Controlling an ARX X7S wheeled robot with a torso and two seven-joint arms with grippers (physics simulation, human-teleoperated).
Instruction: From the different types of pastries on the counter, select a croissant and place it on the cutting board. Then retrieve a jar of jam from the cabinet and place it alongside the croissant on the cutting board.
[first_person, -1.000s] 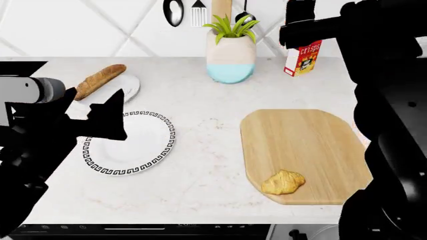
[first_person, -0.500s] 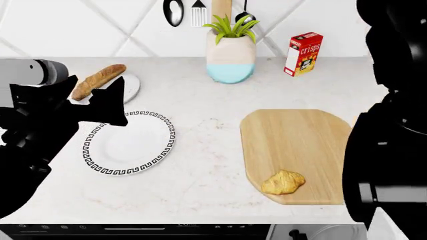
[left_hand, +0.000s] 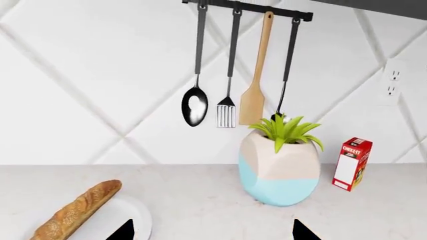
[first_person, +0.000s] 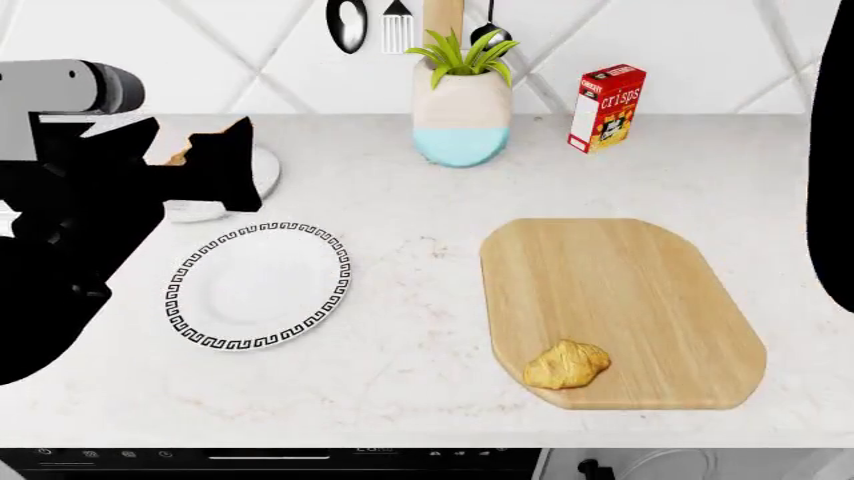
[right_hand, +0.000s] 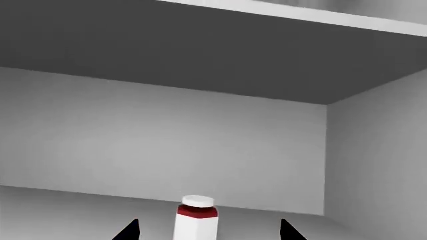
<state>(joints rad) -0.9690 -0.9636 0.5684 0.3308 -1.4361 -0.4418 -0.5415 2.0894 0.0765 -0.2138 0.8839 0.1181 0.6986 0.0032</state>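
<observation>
Now right hand (right_hand: 208, 231) is pointing into the cabinet, fingers spread wide and empty; jar (right_hand: 197, 218) is standing upright dead ahead, centred between the tips, so right arm is nearer. Croissant (first_person: 566, 364) is sitting on board (first_person: 607, 290)

A kitchen: utensil rail (left_hand: 247, 7), tiled wall, marbled counter (first_person: 400, 180).

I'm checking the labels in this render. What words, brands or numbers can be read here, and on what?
"crisps": on the red-and-white box at the back of the counter, read in the head view.
The smaller print and picture on that box: too small to read.
The same box in the left wrist view: lettering blurred.
The jar in the cabinet: its white label shows no readable text.
The appliance strip at the bottom of the head view: lettering too blurred to read.
</observation>
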